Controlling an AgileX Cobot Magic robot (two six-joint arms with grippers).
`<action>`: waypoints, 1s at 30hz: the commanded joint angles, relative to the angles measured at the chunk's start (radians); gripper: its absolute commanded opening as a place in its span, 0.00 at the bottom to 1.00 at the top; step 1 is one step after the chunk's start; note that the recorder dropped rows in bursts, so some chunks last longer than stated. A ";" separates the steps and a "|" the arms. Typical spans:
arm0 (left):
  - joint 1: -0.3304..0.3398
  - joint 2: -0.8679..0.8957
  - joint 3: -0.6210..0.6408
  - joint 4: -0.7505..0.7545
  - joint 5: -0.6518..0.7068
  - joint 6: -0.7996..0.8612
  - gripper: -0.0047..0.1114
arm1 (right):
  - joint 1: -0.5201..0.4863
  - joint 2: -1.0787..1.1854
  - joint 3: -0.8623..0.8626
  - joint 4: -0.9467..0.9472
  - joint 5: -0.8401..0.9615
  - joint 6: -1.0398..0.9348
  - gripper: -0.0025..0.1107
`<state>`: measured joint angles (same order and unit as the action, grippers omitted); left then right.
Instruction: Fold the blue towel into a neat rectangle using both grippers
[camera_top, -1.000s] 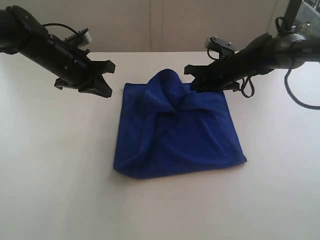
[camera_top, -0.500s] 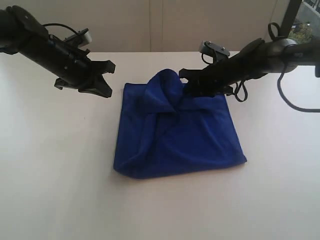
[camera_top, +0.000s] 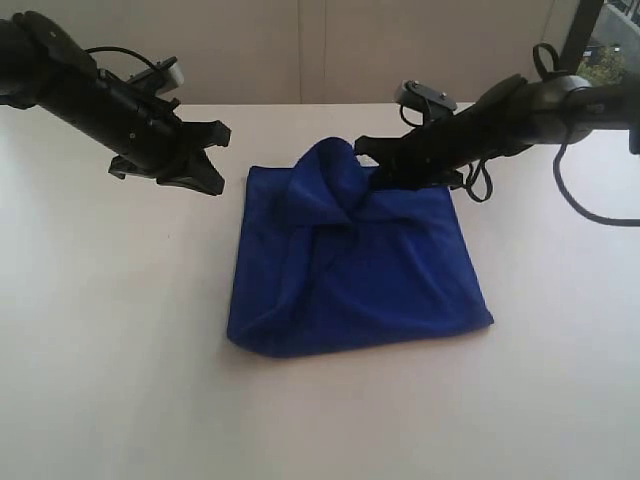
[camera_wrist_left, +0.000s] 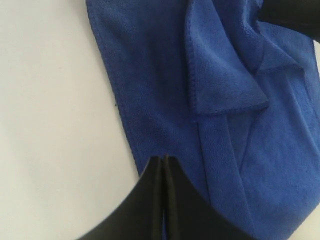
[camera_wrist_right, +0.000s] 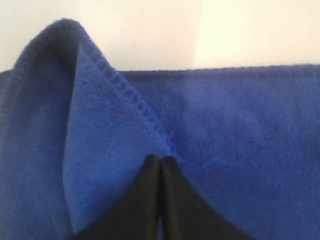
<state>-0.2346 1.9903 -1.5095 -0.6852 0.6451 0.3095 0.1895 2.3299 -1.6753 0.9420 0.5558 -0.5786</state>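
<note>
Blue towel (camera_top: 355, 270) laid part-folded at the middle of the white worktop (camera_top: 120, 350).
A peak of cloth is raised at its far edge, and a rounded fold is seen at its near left corner. The right arm's fingers (camera_wrist_right: 146, 200) are pressed together, with their tips set at the stitched hem of the raised peak; whether cloth is caught between them cannot be told. The left arm's fingers (camera_wrist_left: 150, 200) are likewise pressed together, held empty near the towel's far left corner.
</note>
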 joint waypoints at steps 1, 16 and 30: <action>-0.005 -0.007 -0.005 -0.016 0.017 0.005 0.04 | -0.016 -0.084 -0.004 -0.018 -0.004 -0.011 0.02; -0.151 0.105 -0.005 -0.235 -0.185 0.001 0.07 | -0.021 -0.194 0.002 -0.311 0.050 0.004 0.02; -0.176 0.174 -0.005 -0.325 -0.270 0.019 0.43 | -0.021 -0.194 0.002 -0.311 0.050 0.011 0.02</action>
<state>-0.4057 2.1605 -1.5122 -0.9609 0.3772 0.3114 0.1740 2.1434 -1.6753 0.6408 0.6096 -0.5679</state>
